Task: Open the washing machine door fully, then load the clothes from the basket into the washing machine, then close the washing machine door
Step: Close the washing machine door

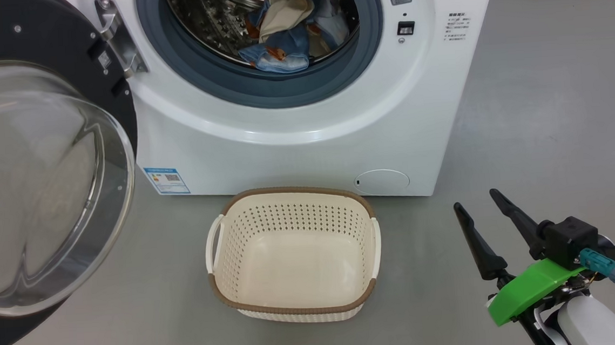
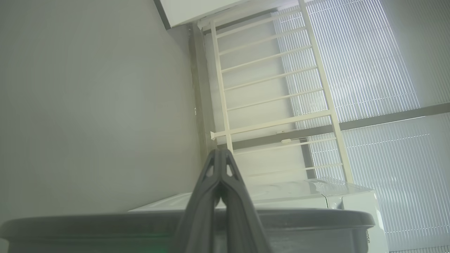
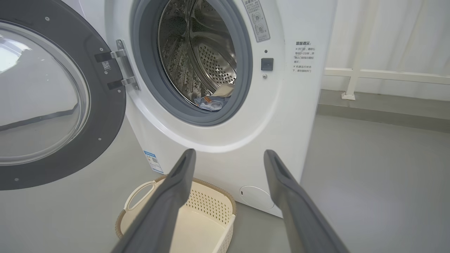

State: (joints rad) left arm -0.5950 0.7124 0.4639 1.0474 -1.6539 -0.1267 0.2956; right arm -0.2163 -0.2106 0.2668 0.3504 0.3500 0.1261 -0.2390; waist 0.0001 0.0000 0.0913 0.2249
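Washing machine door point(image 1: 42, 175) blocking left side

Big white front-loading washing machine point(image 1: 306, 156) with grey rubber gasket point(image 1: 258, 92), perforated steel drum point(image 1: 205, 22) and blue label sticker point(image 1: 166, 181). Large round glossy black door point(image 1: 32, 29), clear glass bowl. Soft light blue clothes point(image 1: 283, 52) with orange-brown prints and cream pieces. Cream-white perforated plastic basket point(image 1: 287, 191), brown woven-look rim. Plain grey floor point(image 1: 553, 123).

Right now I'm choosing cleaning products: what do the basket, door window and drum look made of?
Basket: matte cream plastic, judging by moulded holes; brown woven-look rim. Door window: clear and glossy with reflections, glass or possibly clear plastic. Drum: shiny perforated metal, likely stainless steel.
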